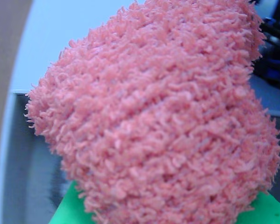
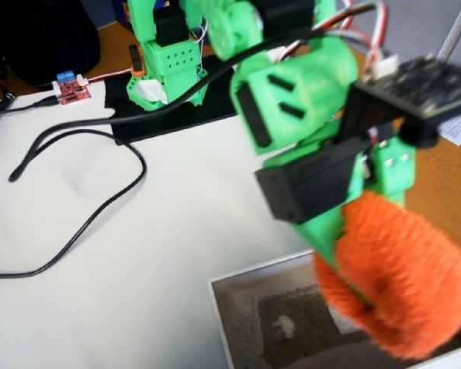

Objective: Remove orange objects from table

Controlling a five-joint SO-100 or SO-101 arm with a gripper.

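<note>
Wrist view: one fuzzy orange terry cloth wad (image 1: pixel 154 116) fills the frame's centre, over a white tabletop (image 1: pixel 60 37); fixed view: one green two-finger gripper (image 2: pixel 353 284) clamps the wad (image 2: pixel 403 284) at lower right, above one white shallow box (image 2: pixel 227 323).

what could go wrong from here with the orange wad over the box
1. The orange wad is bulky and fuzzy, and the claw grips it near one side in the fixed view. It might cling to a finger on release rather than drop.
2. It hangs above the right part of the white box. Released here, it could land on the rim and roll out.
3. The wad fills the wrist view, so that camera gives little help for aiming.
</note>
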